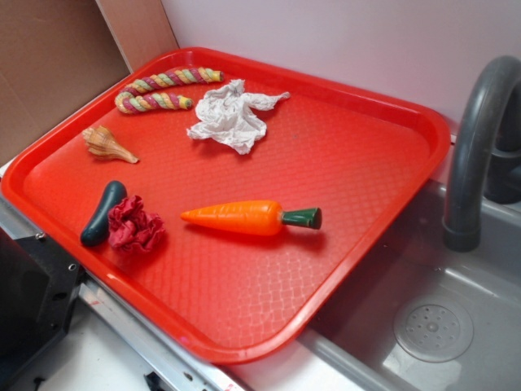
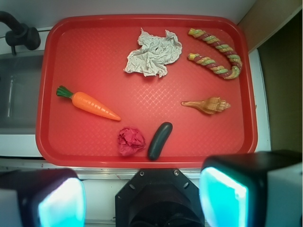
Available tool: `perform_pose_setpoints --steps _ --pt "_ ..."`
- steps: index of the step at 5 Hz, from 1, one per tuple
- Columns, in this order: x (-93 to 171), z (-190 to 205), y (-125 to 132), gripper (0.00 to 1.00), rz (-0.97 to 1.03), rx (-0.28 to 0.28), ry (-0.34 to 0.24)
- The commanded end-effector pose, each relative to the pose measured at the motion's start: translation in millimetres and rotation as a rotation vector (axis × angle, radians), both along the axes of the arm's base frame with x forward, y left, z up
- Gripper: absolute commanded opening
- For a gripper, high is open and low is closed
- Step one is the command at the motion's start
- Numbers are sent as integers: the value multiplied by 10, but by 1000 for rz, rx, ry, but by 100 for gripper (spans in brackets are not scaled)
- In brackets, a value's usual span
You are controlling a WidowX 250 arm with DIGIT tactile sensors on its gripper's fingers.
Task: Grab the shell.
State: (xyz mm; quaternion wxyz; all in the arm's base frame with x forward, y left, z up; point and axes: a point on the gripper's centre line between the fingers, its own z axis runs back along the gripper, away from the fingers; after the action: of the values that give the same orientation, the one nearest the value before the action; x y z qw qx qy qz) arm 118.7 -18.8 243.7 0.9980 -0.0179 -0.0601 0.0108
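Note:
The shell (image 1: 107,145) is small, tan and ridged, with a pointed tip. It lies near the left rim of the red tray (image 1: 383,106). In the wrist view the shell (image 2: 209,105) lies at the tray's right side, its tip pointing left. My gripper (image 2: 142,198) hangs high over the near edge of the tray (image 2: 66,47), well short of the shell. Its two cyan-padded fingers (image 2: 222,196) stand wide apart with nothing between them. The exterior view shows nothing of the gripper itself.
On the tray lie an orange carrot (image 1: 244,217), a crumpled white paper (image 1: 229,116), a striped twisted rope (image 1: 163,88), a dark green pickle (image 1: 103,213) and a crumpled red wad (image 1: 134,226). A grey sink (image 1: 431,326) with a faucet (image 1: 476,138) sits right of the tray.

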Motion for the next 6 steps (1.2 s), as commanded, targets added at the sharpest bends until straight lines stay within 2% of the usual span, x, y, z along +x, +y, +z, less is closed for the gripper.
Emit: perform_pose_setpoints --steps 1,2,3,4,5,6 --pt "0 0 0 100 0 0 0" --pt "227 -117 170 100 221 -25 -45" --pt "401 -305 321 100 373 -13 -97" --pt "425 -527 586 100 548 12 -119" --pt "443 -746 863 100 720 94 -165" --pt "473 -944 1065 100 844 109 -167"
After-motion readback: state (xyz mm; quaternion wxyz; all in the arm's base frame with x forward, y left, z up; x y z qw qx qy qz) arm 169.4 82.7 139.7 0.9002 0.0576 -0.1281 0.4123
